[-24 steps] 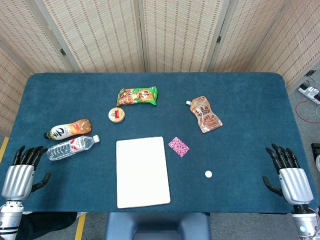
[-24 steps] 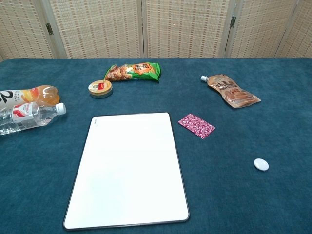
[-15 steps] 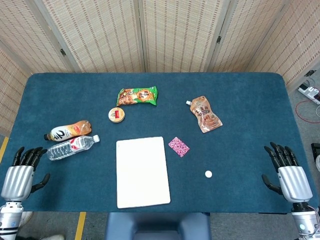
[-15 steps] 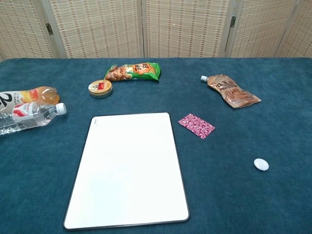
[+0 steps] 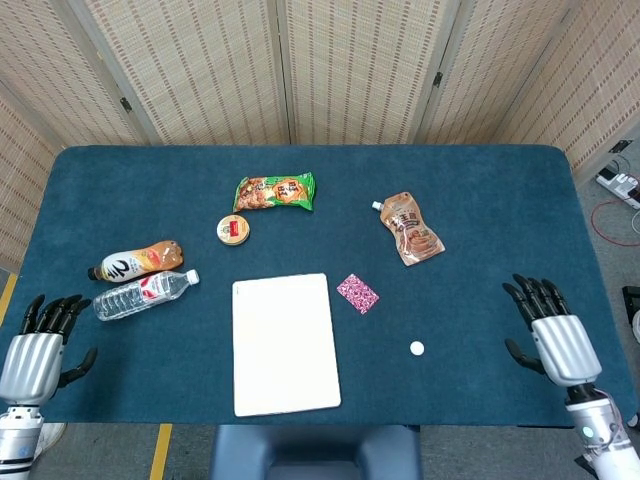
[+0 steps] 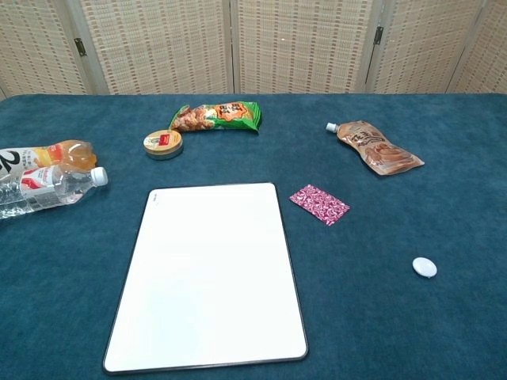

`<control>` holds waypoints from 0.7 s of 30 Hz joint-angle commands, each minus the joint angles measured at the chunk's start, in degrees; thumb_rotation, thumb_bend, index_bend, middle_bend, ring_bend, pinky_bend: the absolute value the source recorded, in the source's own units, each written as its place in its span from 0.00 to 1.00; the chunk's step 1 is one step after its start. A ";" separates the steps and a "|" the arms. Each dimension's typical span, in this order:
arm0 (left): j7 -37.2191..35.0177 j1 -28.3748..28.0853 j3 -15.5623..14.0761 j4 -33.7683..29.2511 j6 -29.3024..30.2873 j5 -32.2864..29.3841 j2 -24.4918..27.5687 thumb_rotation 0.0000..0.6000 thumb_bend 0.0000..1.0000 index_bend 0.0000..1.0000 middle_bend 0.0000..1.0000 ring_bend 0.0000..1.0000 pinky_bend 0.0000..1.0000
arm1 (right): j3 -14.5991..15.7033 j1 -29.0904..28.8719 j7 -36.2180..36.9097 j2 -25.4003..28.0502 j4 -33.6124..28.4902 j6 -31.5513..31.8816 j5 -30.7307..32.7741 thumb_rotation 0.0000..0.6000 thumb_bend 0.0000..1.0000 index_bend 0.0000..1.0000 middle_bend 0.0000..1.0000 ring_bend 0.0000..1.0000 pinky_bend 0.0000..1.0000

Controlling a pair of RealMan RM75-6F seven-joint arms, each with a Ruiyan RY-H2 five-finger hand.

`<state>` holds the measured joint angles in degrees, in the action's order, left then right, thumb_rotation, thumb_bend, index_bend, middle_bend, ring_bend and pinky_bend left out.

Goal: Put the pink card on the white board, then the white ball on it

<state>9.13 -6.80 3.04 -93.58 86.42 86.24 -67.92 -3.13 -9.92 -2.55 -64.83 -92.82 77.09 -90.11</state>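
At the near left corner of the blue cloth-covered table point(image 5: 480, 200), the left hand point(image 5: 32, 350) is hovering with fingers apart, holding nothing. Just beyond it, a clear plastic water bottle point(image 5: 145, 294) and an orange drink bottle point(image 5: 135, 260) are lying on their sides. Further right, the flat white rectangular board point(image 5: 285, 343) is lying near the front edge, its long axis running near to far; nothing is resting on it yet. Just beside the board's far right corner, apart from it, the small pink patterned card point(image 5: 357, 293) is lying flat, turned at a slant to the board's edge. Nearer and further right, the small white ball point(image 5: 416, 348) is sitting on the cloth. At the near right, the right hand point(image 5: 548, 325) is hovering with fingers spread, also empty. The card is lying left of and slightly beyond the right hand, which is judged clearly the nearer hand for the pick; the ball is lying between them.
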 commanded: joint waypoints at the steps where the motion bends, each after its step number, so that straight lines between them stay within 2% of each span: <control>1: -0.28 0.24 -0.20 0.16 0.23 0.18 0.03 1.00 0.36 0.20 0.18 0.17 0.00 | -2.10 -6.10 -3.30 0.10 -1.61 -7.78 0.86 1.00 0.36 0.08 0.06 0.01 0.00; 7: -1.07 0.96 -0.15 0.38 1.29 0.13 0.54 1.00 0.36 0.20 0.18 0.17 0.00 | -5.27 -15.40 -7.49 -2.53 -1.03 -20.53 5.82 1.00 0.36 0.08 0.06 0.01 0.00; 13: -1.29 1.55 -0.45 0.42 1.44 -0.11 0.76 1.00 0.36 0.20 0.18 0.17 0.00 | -7.31 -25.06 -12.57 -8.53 4.29 -32.49 11.68 1.00 0.36 0.09 0.06 0.00 0.00; 21: -1.06 2.08 -0.26 0.07 1.94 -0.51 1.06 1.00 0.36 0.20 0.18 0.17 0.00 | -7.99 -33.99 -17.37 -16.24 12.24 -40.66 16.78 1.00 0.36 0.10 0.06 0.00 0.00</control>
<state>8.07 -4.74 2.76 -93.50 88.36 85.73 -66.87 -10.85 -42.41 -18.66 -79.49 -82.21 37.93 -74.62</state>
